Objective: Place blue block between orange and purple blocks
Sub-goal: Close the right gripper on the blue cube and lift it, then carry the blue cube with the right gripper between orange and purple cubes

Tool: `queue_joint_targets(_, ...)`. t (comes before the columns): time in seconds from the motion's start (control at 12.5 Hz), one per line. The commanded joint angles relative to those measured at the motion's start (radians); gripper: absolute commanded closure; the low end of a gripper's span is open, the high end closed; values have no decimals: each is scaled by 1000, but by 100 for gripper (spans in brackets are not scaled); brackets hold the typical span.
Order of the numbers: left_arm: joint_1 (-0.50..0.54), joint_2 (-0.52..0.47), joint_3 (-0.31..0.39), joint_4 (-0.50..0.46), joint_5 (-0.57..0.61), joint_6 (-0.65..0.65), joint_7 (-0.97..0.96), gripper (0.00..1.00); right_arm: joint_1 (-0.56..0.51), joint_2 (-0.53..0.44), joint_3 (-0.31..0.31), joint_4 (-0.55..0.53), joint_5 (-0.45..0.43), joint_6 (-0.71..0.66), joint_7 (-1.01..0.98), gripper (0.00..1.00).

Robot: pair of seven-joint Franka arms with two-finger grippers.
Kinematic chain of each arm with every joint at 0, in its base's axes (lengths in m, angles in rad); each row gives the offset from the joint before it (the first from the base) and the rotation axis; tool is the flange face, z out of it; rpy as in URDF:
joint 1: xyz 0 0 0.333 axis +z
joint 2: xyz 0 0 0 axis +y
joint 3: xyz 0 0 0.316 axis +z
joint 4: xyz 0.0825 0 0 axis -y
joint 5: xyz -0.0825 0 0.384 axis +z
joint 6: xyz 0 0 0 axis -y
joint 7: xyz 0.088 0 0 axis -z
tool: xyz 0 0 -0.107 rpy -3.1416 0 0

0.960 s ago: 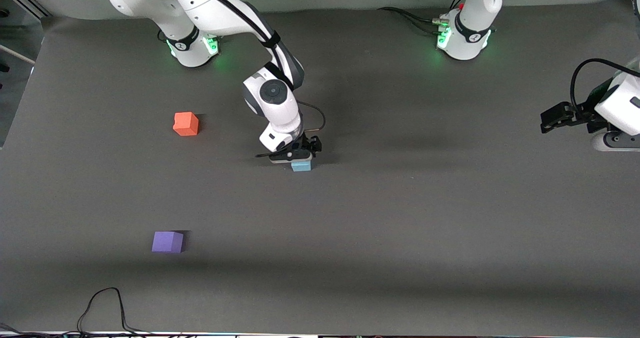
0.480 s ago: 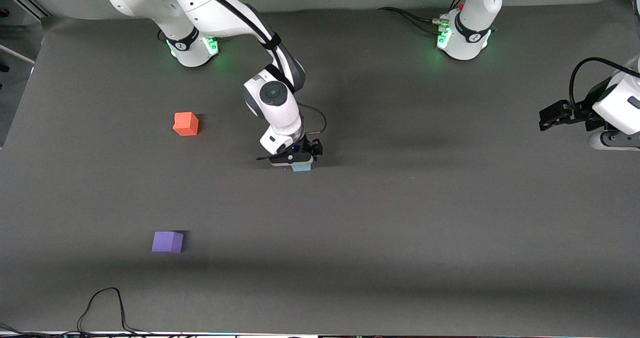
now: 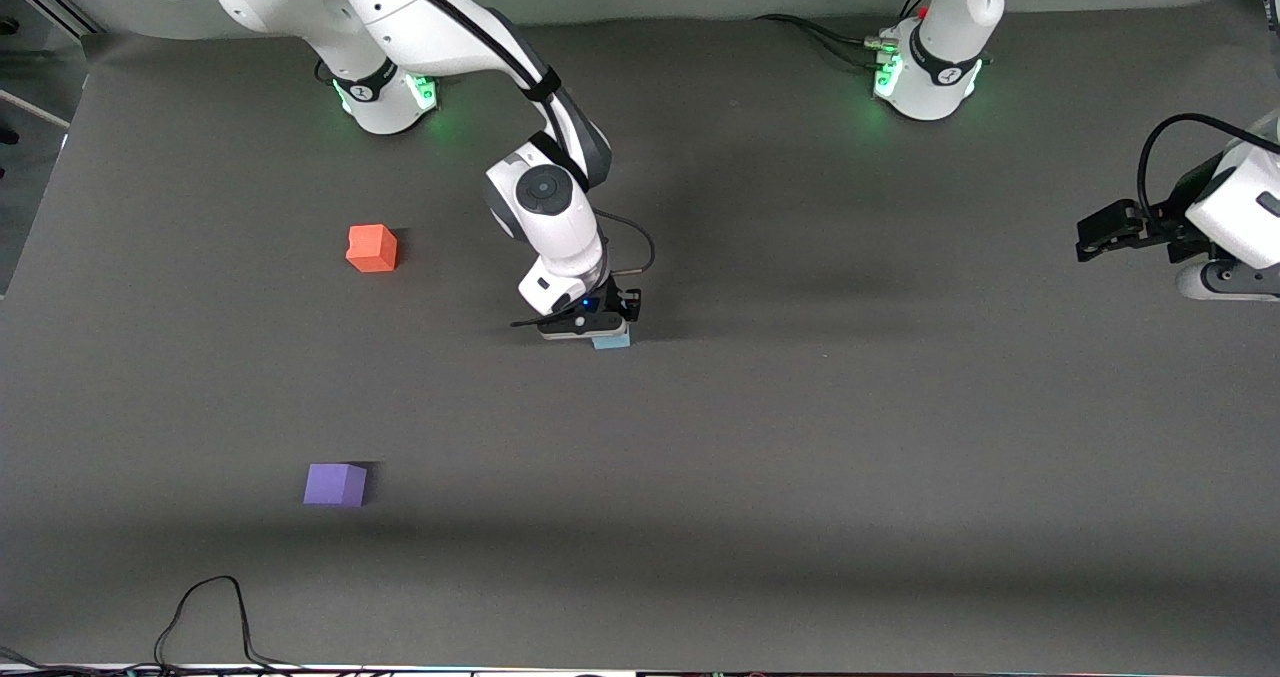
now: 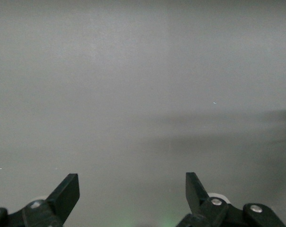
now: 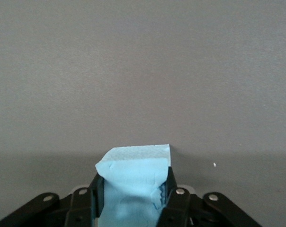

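Note:
The light blue block (image 3: 611,340) sits at the middle of the grey table, pinched by my right gripper (image 3: 598,325). In the right wrist view the block (image 5: 133,184) fills the gap between the two fingers, which press on its sides. The orange block (image 3: 372,248) lies toward the right arm's end of the table. The purple block (image 3: 335,484) lies nearer to the front camera than the orange one. My left gripper (image 3: 1100,234) is open and empty at the left arm's end; its wrist view shows only bare table between its fingertips (image 4: 68,194).
A black cable (image 3: 205,612) loops on the table at the edge nearest the front camera, close to the purple block. The arms' bases (image 3: 385,97) stand at the table's back edge.
My right gripper has closed on the blue block; the block has shifted slightly toward the left arm's end. The left arm has barely moved.

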Motion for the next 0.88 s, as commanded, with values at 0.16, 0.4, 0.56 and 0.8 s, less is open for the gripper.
queue_joint_targets(0.16,-13,-5,9,13,1,-12,16,0,-50,-211,-4,187,18,-493,-47,68)
queue_joint_targets(0.4,-13,-5,9,16,1,-3,16,0,-89,-266,-7,464,20,-854,-49,67)
queue_joint_targets(0.56,-12,-5,9,20,3,4,14,0,-135,-257,-7,648,32,-1035,-50,67)
queue_joint_targets(0.8,-4,-5,9,20,1,1,17,0,-203,-275,-10,708,72,-1103,-122,66)
